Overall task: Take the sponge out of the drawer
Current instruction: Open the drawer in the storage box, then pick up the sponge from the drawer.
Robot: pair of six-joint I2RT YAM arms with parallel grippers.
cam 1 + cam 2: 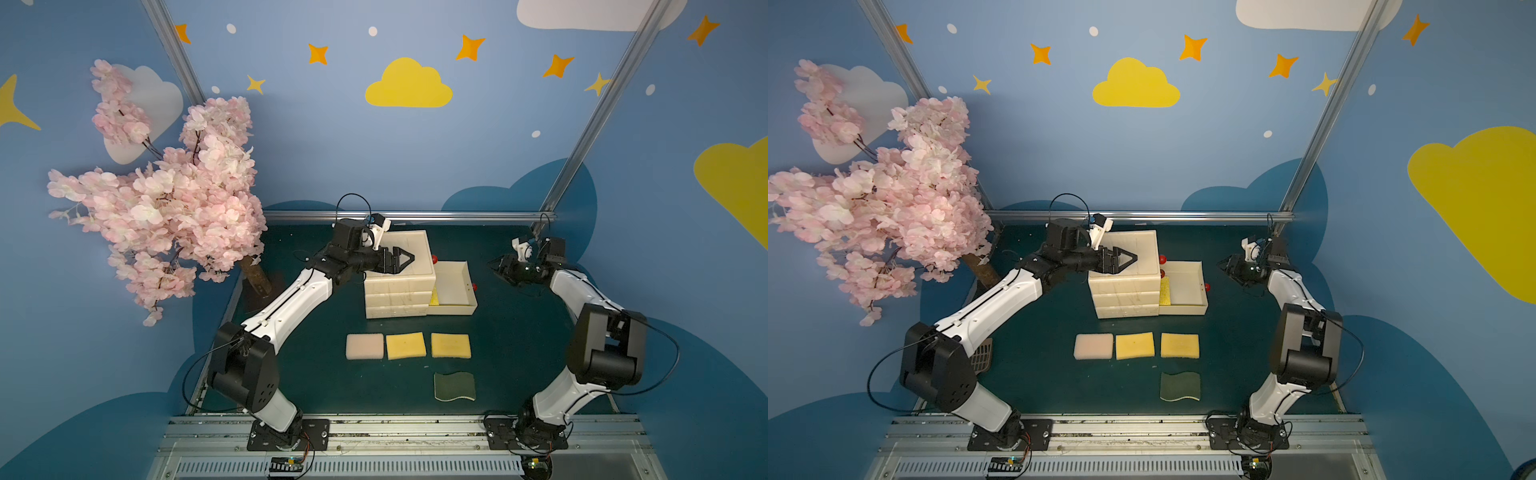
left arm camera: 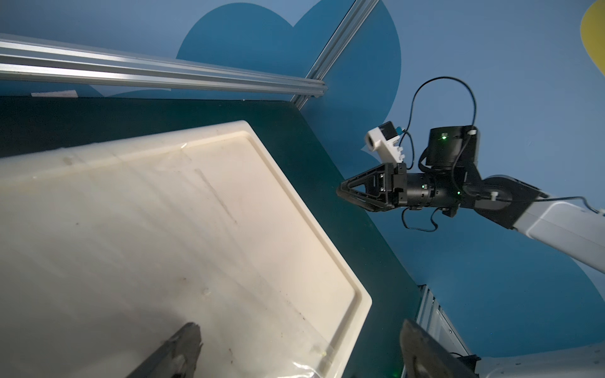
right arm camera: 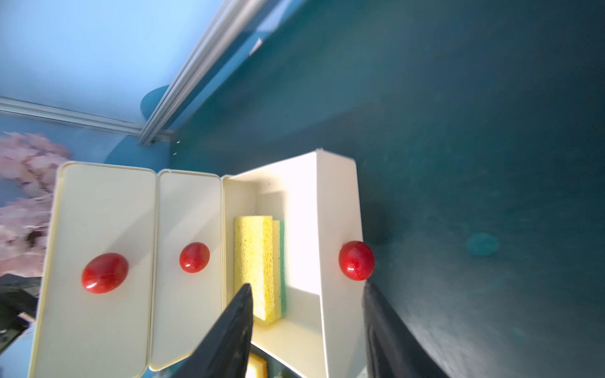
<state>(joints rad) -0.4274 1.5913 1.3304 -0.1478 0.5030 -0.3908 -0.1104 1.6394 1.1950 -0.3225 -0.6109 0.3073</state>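
a cream plastic three-drawer chest (image 1: 395,297) (image 1: 1125,299) stands on the dark green table mat (image 1: 311,374). its two upper drawers are shut flush, each with a round red knob (image 3: 104,273) (image 3: 194,257), and what they hold is hidden. the bottom drawer (image 1: 453,309) (image 1: 1183,309) (image 3: 337,212) is pulled out toward the right arm's side, with its own red knob (image 1: 473,286) (image 3: 357,261) on the outer wall.

inside it, a yellow cellulose sponge with a green scouring layer (image 3: 253,261) (image 1: 434,297) (image 1: 1165,291) stands on edge at the inner end, close against the chest, green face turned to the knob wall. bare white drawer floor shows between the sponge and that wall.

the right gripper (image 3: 307,286) (image 1: 492,266) (image 1: 1223,264) (image 2: 342,193) hangs beside the drawer's knob end, apart from it. in the right wrist view its jaws are parted with nothing between them.

the left gripper (image 2: 299,347) (image 1: 405,259) is over the chest's flat top. its jaws are spread wide and hold nothing.

nearer the arm bases, loose on the mat, a pale pink sponge (image 1: 364,346) and two yellow sponges (image 1: 406,345) (image 1: 451,345) lie in a row, with a wavy green scouring pad (image 1: 454,386) closer still.
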